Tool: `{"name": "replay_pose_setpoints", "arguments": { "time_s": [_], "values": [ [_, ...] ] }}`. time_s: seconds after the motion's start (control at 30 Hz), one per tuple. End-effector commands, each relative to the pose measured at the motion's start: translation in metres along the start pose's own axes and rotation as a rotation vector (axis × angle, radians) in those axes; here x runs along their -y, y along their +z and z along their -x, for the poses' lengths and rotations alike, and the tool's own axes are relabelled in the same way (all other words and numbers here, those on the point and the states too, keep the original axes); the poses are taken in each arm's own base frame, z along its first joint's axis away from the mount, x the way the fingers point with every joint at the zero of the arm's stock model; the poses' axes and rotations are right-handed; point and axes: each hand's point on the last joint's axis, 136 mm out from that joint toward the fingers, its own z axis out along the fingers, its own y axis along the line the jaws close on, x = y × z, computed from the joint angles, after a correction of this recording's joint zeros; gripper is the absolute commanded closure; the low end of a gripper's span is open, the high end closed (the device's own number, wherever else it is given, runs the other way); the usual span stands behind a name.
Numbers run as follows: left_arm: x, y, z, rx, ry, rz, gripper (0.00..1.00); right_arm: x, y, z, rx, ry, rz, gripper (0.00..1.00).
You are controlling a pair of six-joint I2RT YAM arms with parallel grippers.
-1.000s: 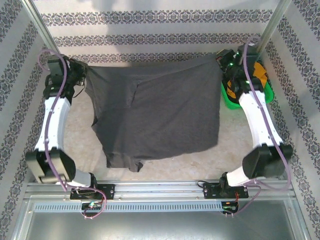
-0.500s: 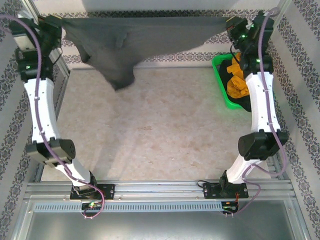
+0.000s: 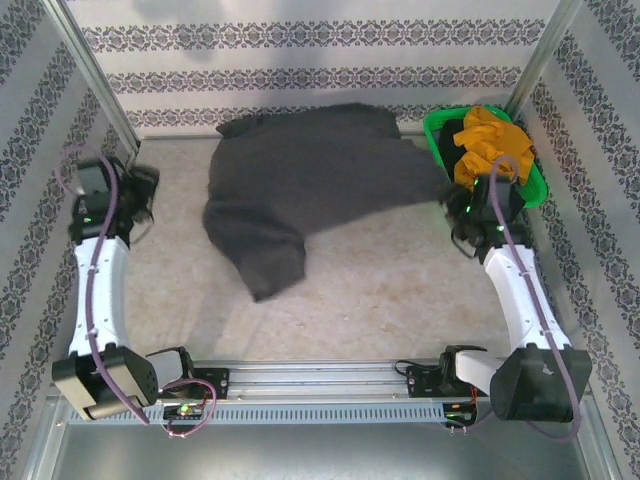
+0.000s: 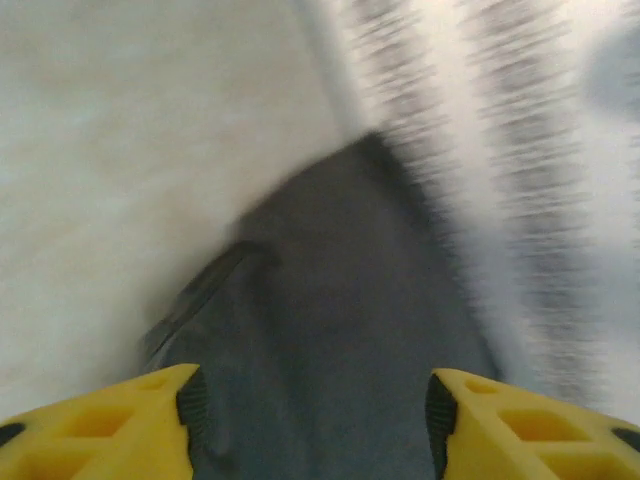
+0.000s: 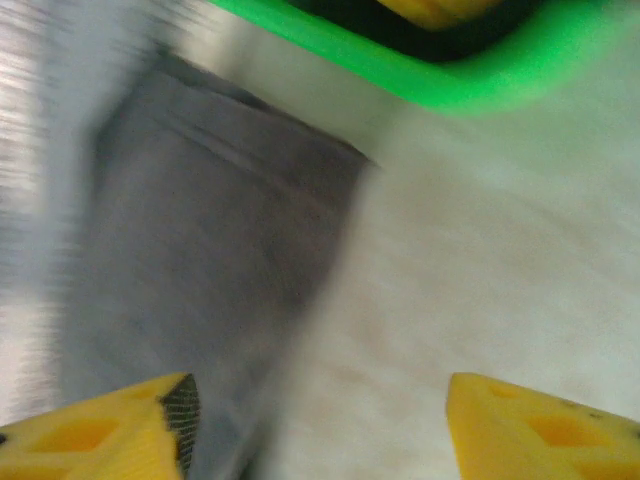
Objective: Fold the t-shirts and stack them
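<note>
- The charcoal-grey t-shirt [image 3: 300, 190] is soft, matt cloth lying in loose creases; the right wrist view shows a stitched hem.
- The mustard-orange t-shirt [image 3: 487, 140] is matt cloth, crumpled.
- The green basket [image 3: 432, 132] at the far right is smooth plastic with a slight sheen.
- The table [image 3: 400, 290] has a pale, mottled, stone-like top with a matt finish.
- The left gripper [image 4: 312, 385] and right gripper [image 5: 318, 385] have smooth yellow plastic fingers with black, finely textured pads.
- The arm shells [image 3: 95, 280] are white, glossy plastic.
- The near rail [image 3: 320, 375] is silvery, brushed-looking metal.
- The walls [image 3: 300, 60] are a matt printed pattern; whether paper or cloth, I cannot tell.
</note>
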Motion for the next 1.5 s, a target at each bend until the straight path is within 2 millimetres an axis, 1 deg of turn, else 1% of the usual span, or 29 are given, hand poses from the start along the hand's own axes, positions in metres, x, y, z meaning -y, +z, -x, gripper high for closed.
{"name": "replay_pose_setpoints", "arguments": {
  "time_s": [0.0,0.07,0.13,0.17,0.23,0.3,0.4,0.43,0.47,0.53,0.6,0.67,0.77,0.83,0.9,0.93,0.97,1.0,1.03,1.07,1.1,1.17,1.3,1.4,1.47],
  "values": [
    [-0.060,0.010,-0.028,-0.057,0.077,0.171,0.34,0.060,0.001,-0.025,-0.043,-0.041,-0.211,0.27],
    [-0.075,0.011,-0.049,-0.104,0.100,0.203,0.35,0.070,-0.002,-0.036,-0.091,-0.077,-0.245,0.27],
    [-0.086,0.005,-0.070,-0.143,0.114,0.228,0.39,0.074,-0.007,-0.043,-0.106,-0.123,-0.267,0.27],
    [-0.090,0.003,-0.083,-0.175,0.116,0.232,0.40,0.076,-0.011,-0.046,-0.108,-0.148,-0.276,0.27],
    [-0.100,-0.002,-0.115,-0.255,0.125,0.255,0.44,0.076,-0.015,-0.049,-0.102,-0.187,-0.276,0.30],
    [-0.114,-0.008,-0.153,-0.345,0.142,0.298,0.48,0.075,-0.015,-0.054,-0.108,-0.224,-0.263,0.33],
    [-0.138,-0.014,-0.208,-0.468,0.121,0.343,0.52,0.069,-0.009,-0.064,-0.148,-0.267,-0.245,0.39],
    [-0.141,-0.014,-0.222,-0.491,0.109,0.334,0.52,0.066,-0.007,-0.068,-0.161,-0.277,-0.239,0.41],
    [-0.142,-0.012,-0.236,-0.506,0.102,0.318,0.52,0.062,-0.003,-0.073,-0.179,-0.289,-0.226,0.43],
    [-0.140,-0.006,-0.256,-0.518,0.096,0.295,0.50,0.054,0.004,-0.081,-0.201,-0.312,-0.200,0.44],
    [-0.141,0.005,-0.276,-0.539,0.093,0.289,0.48,0.048,0.010,-0.088,-0.223,-0.320,-0.182,0.44],
    [-0.137,0.016,-0.290,-0.544,0.096,0.272,0.47,0.044,0.014,-0.092,-0.239,-0.325,-0.173,0.44],
    [-0.125,0.031,-0.311,-0.564,0.102,0.236,0.47,0.041,0.016,-0.094,-0.254,-0.338,-0.167,0.45],
    [-0.124,0.035,-0.330,-0.604,0.129,0.262,0.48,0.043,0.016,-0.094,-0.253,-0.344,-0.175,0.45],
    [-0.132,0.038,-0.342,-0.628,0.173,0.324,0.56,0.045,0.014,-0.092,-0.248,-0.344,-0.182,0.45],
    [-0.135,0.040,-0.344,-0.631,0.196,0.339,0.61,0.045,0.014,-0.091,-0.245,-0.341,-0.185,0.45],
    [-0.143,0.043,-0.343,-0.623,0.218,0.367,0.68,0.046,0.013,-0.089,-0.238,-0.338,-0.188,0.46],
    [-0.148,0.046,-0.340,-0.601,0.242,0.380,0.77,0.046,0.012,-0.088,-0.231,-0.335,-0.189,0.46],
    [-0.155,0.048,-0.335,-0.572,0.259,0.400,0.84,0.046,0.011,-0.086,-0.224,-0.333,-0.194,0.46],
    [-0.164,0.048,-0.326,-0.539,0.275,0.434,0.96,0.047,0.010,-0.084,-0.214,-0.329,-0.199,0.46],
    [-0.172,0.046,-0.317,-0.512,0.286,0.458,1.00,0.048,0.008,-0.081,-0.203,-0.326,-0.205,0.48],
    [-0.184,0.037,-0.297,-0.464,0.306,0.499,1.00,0.050,0.003,-0.075,-0.175,-0.318,-0.221,0.49],
    [-0.206,0.004,-0.250,-0.393,0.349,0.543,1.00,0.060,-0.004,-0.064,-0.119,-0.297,-0.255,0.50],
    [-0.227,-0.018,-0.222,-0.368,0.318,0.561,1.00,0.067,-0.004,-0.064,-0.102,-0.276,-0.271,0.50],
    [-0.235,-0.030,-0.205,-0.341,0.291,0.556,1.00,0.073,0.000,-0.067,-0.109,-0.252,-0.279,0.50]
  ]
}}
